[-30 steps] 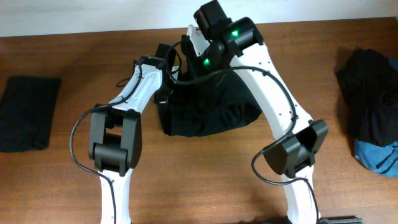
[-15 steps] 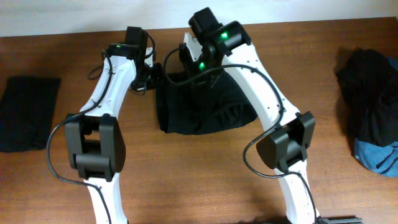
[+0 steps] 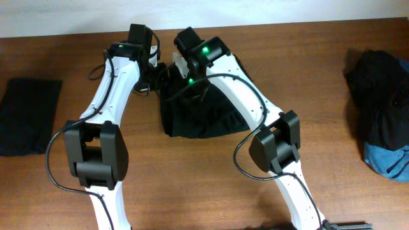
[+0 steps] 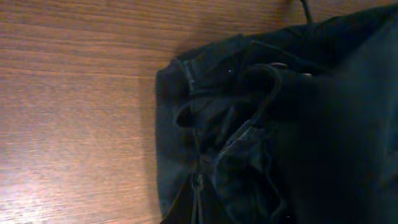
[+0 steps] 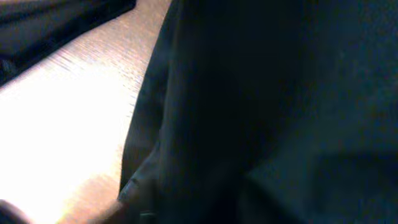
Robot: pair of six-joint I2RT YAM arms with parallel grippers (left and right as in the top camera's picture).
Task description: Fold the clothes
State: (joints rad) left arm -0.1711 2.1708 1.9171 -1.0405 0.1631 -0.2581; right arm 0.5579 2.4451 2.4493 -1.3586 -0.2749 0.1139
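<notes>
Soft, matte black trousers [image 3: 204, 118] lie crumpled near the wood-grain table's [image 3: 319, 83] far edge, belt loops showing. The left fingers [image 3: 156, 71] are closed; whether the right fingers [image 3: 181, 66] are open I cannot tell.

Overhead is evenly lit and sharp, with soft shadows under the arms [image 3: 114, 83] on the table [image 3: 192, 179]. The left wrist view is dim and warm, with only a faint sheen on the wood at lower left, and the black cloth [image 4: 236, 143] barely shows its seams. The right wrist view is blurred, its table washed out at left.
</notes>
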